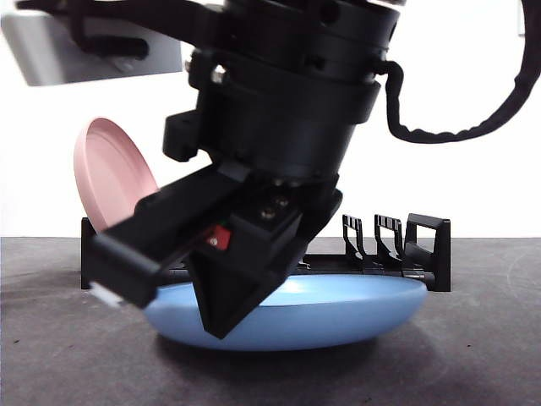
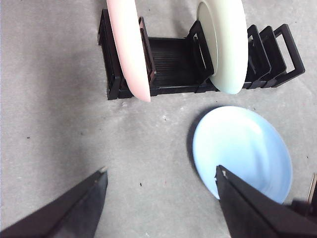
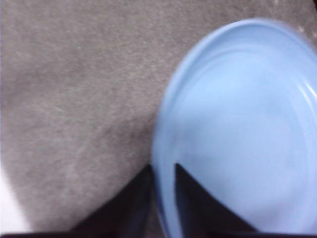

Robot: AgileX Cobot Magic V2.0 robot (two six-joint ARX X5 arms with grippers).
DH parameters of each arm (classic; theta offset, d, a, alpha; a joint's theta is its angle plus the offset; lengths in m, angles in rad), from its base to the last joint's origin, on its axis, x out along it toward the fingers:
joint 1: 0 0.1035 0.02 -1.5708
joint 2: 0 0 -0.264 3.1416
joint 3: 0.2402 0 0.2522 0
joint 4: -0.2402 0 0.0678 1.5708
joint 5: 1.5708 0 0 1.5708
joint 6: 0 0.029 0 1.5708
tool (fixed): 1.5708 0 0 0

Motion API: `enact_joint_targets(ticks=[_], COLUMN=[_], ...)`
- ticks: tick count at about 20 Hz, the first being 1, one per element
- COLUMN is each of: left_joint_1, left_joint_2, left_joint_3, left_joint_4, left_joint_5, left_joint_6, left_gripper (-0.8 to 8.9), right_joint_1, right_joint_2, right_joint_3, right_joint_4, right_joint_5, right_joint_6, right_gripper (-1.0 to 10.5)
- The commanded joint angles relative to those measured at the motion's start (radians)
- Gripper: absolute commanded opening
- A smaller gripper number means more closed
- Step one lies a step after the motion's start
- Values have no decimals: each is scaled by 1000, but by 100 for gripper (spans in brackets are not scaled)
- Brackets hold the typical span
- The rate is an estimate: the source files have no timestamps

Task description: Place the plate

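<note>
Three plates in play, and the blue plate (image 2: pixel 241 150) is the one getting the attention: it lies on the grey counter (image 2: pixel 54 124), just in front of the black rack (image 2: pixel 171 64). Right gripper (image 3: pixel 162 198) is down at the plate's edge, its two jaws pinched to a narrow gap with the rim caught between them, one jaw over the plate's inner face and the other outside it on the counter side. From the front, that same gripper (image 1: pixel 182 296) fills the middle of the shot, big and dark, angled down with a red patch showing on its body, and the blue plate (image 1: pixel 338 309) sits low beneath and beyond it, looking a touch tilted. Behind the gripper, the rack (image 1: pixel 406 249) runs across the counter, and a pink plate (image 1: pixel 110 169) stands upright in the slot at one end. Left gripper (image 2: pixel 161 183) hangs well back over the counter, jaws spread wide and holding nothing. From there the blue plate is just past one jaw, the pink plate (image 2: pixel 129 44) is on edge at one end of the rack, and a pale green plate (image 2: pixel 228 42) stands on edge further along, with free slots beyond it.
</note>
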Motion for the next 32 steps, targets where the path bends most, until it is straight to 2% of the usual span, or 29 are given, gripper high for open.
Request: enact_joint_targets(ticks=[1, 3, 6, 10, 11, 16, 22, 25, 28, 30, 32], left_joint_1=[0, 0, 0, 0, 0, -14, -20, -20, -20, -20, -25], left_joint_2=[5, 5, 5, 5, 5, 5, 5, 5, 5, 5, 7], left_joint_3=[26, 26, 26, 26, 26, 26, 26, 26, 26, 26, 26], left_joint_4=[7, 7, 7, 7, 7, 10, 46, 77, 116, 169, 232], left_joint_5=[-3, -3, -3, -3, -3, -3, -2, -2, -2, -2, -2], left_joint_6=[14, 14, 14, 14, 14, 12, -25, -25, -26, -36, -67], left_gripper=[344, 344, 344, 344, 344, 344, 344, 344, 344, 344, 344], right_joint_1=[3, 1, 5, 8, 5, -82, -278, -412, -562, -711, -847], right_joint_2=[22, 22, 21, 0, -10, -98, -245, -314, -369, -406, -430], right_joint_3=[7, 8, 53, 204, 253, 435, 462, 462, 459, 457, 443], right_joint_4=[6, 8, 6, -43, -73, -187, -235, -287, -339, -389, -409], right_joint_5=[3, -44, -250, -558, -578, -499, -380, -335, -337, -360, -414], right_joint_6=[-27, -29, -11, 82, 99, 101, -4, -85, -151, -196, -204], right_gripper=[180, 200, 238, 238, 237, 238, 237, 237, 237, 237, 237])
